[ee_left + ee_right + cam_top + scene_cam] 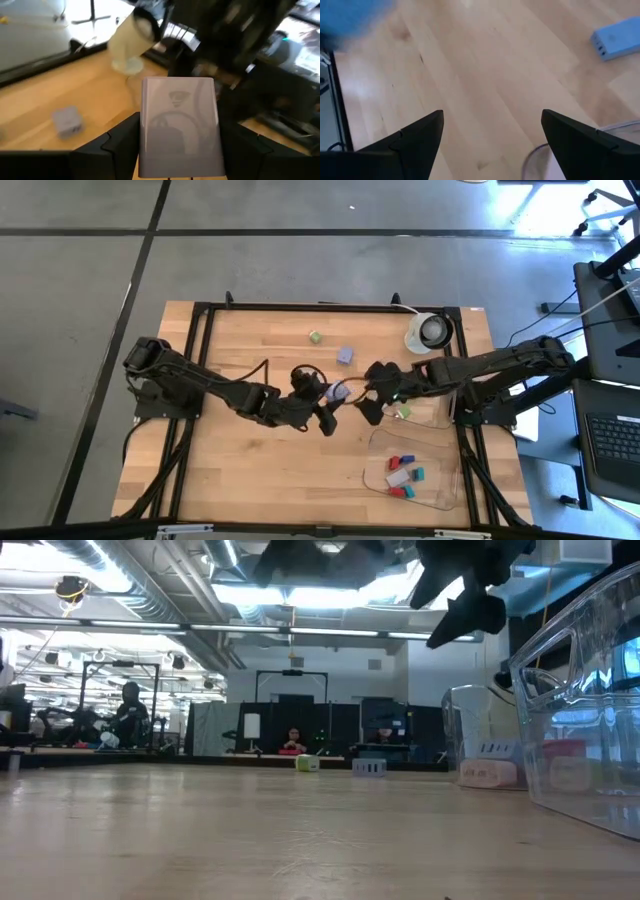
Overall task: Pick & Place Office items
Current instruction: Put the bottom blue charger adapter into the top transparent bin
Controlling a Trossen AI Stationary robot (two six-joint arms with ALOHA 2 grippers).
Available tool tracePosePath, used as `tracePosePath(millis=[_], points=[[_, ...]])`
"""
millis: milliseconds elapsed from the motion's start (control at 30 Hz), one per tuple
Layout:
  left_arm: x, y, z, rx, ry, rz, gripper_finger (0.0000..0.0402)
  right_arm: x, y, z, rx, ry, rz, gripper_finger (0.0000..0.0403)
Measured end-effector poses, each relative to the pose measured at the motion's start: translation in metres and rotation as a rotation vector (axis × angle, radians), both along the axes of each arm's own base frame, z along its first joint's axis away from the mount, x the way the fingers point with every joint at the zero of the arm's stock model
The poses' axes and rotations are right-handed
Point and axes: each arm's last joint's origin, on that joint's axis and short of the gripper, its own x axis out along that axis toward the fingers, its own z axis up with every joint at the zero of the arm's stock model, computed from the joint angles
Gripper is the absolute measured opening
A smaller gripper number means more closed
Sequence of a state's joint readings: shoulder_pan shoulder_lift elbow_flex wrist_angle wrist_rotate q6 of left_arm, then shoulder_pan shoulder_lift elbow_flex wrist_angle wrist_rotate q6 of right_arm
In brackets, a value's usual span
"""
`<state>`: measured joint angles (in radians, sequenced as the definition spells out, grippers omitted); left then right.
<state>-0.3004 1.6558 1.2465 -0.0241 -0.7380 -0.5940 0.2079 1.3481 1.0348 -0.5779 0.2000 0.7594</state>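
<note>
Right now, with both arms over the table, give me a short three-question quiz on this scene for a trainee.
1. True or false: the left pincer holds a lavender block.
2. The right pincer is: A open and empty; B shut on a green cube; C shut on a tape roll.
3. Fill in: the red pieces lie in the clear ____.
Key: 1 true; 2 A; 3 tray.

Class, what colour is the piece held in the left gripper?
Lavender piece, shown best in the left wrist view.
</note>
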Motion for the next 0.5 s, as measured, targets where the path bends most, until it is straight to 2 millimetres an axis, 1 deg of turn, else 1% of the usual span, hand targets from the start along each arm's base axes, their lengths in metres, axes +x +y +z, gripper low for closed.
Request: tracePosePath(millis=[100,267,367,500], points=[[-0.004,0.008,-0.005,-0.026,0.058,0.038,0.0221,-0.009,-0.011,0.011,-0.011,-0.023,-0.012,0.0339],[-0.009,0.022,-0.011,0.0,0.167,0.081,0.022,-0.02,-0.027,0.03,-0.025,-0.112,-0.079,0.0339],[-0.009,0.03,-0.014,0.03,0.215,0.086,0.022,-0.019,-0.033,0.034,-0.015,-0.159,-0.138,0.0339],[-0.007,0.039,-0.014,0.115,0.277,0.04,0.022,-0.012,-0.037,0.035,0.061,-0.207,-0.183,0.0339]])
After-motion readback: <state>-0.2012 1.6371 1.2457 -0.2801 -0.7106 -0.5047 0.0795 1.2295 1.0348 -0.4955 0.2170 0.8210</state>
